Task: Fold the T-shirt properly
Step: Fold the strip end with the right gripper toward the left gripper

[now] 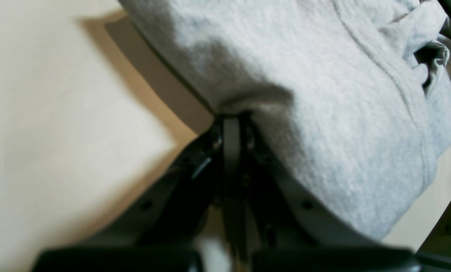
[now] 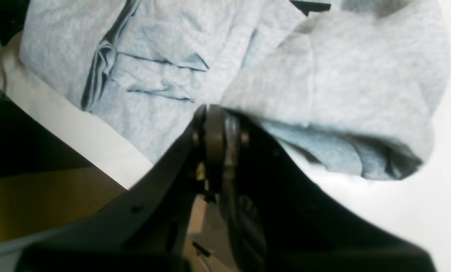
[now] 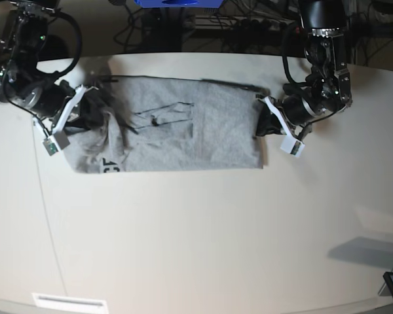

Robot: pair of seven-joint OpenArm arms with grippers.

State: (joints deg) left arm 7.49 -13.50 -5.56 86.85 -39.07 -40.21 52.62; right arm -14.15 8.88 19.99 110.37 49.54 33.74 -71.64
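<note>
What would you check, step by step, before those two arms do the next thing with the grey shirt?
1. Left gripper pinching fabric: ok; its jaws look shut on the T-shirt edge in the left wrist view.
2. Right gripper pinching fabric: ok; shut on a lifted bunch of cloth.
3. Both grippers at opposite ends of the shirt: ok in the base view.
4. Cloth lying flat between them: not ok; creases and a bunched part show near the right gripper.
5. Shirt fully on the table: ok; no part of the shirt hangs over the table edge.
6. How many layers each gripper holds: cannot tell.
</note>
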